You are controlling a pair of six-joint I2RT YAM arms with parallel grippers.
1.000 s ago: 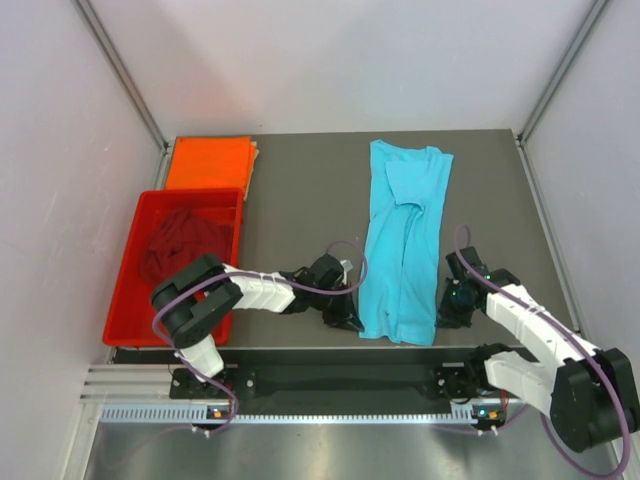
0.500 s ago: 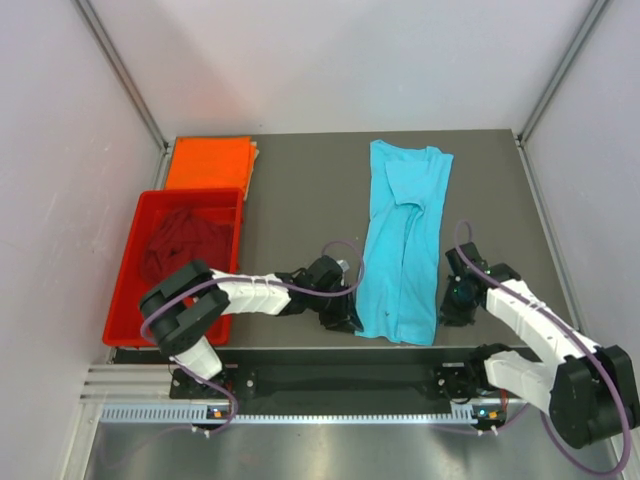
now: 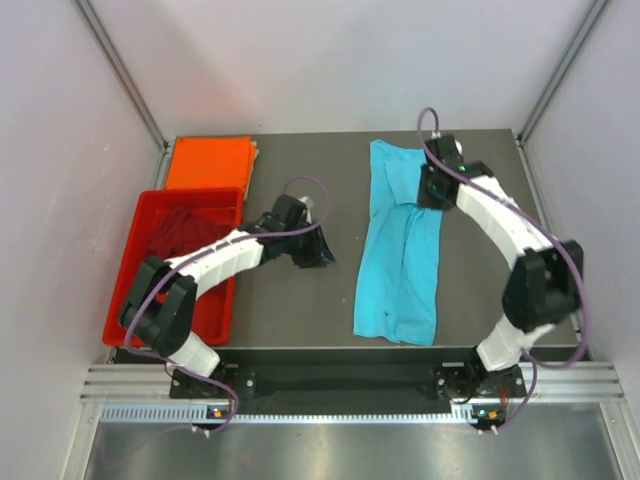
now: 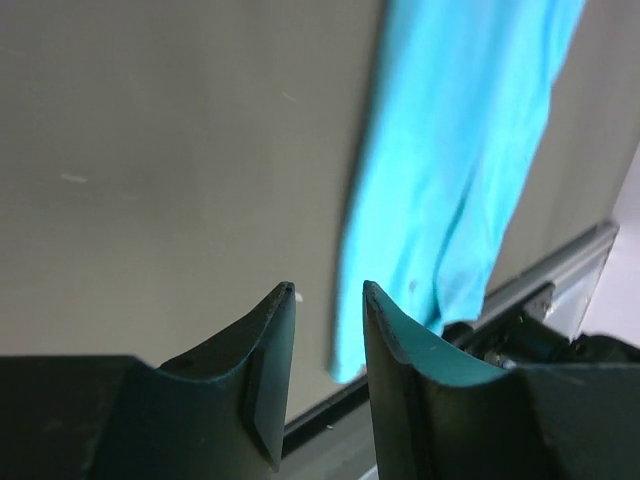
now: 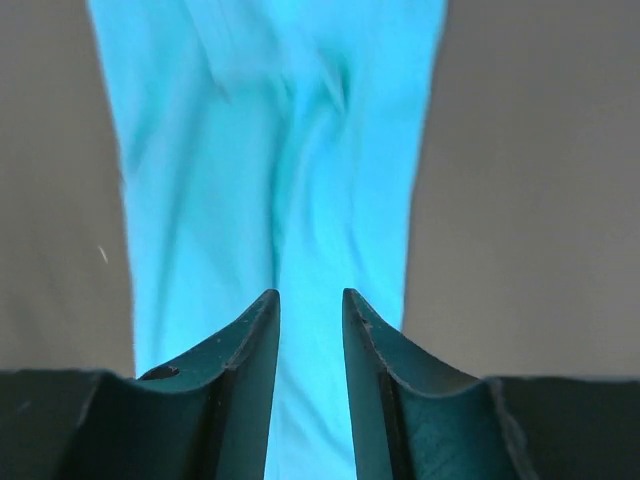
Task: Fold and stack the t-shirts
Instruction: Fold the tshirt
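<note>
A turquoise t-shirt (image 3: 400, 270) is laid lengthwise from near to far, right of centre on the bench (image 3: 290, 300). Between it and the red tray (image 3: 125, 275) containing a maroon t-shirt (image 3: 180, 232), the left gripper (image 4: 328, 290) is held narrowly parted and empty. The right gripper (image 5: 310, 293), also narrowly parted, is held over the turquoise cloth's far part; an orange t-shirt (image 3: 208, 163) is folded far left.

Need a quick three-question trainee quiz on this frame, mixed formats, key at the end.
1. How many t-shirts lie directly on the table?
2. True or false: the maroon t-shirt lies in the red tray.
3. The right pincer hovers over: A the tray; B the turquoise t-shirt; C bare table.
Key: 1 two, the turquoise one and the orange t-shirt; 2 true; 3 B.
</note>
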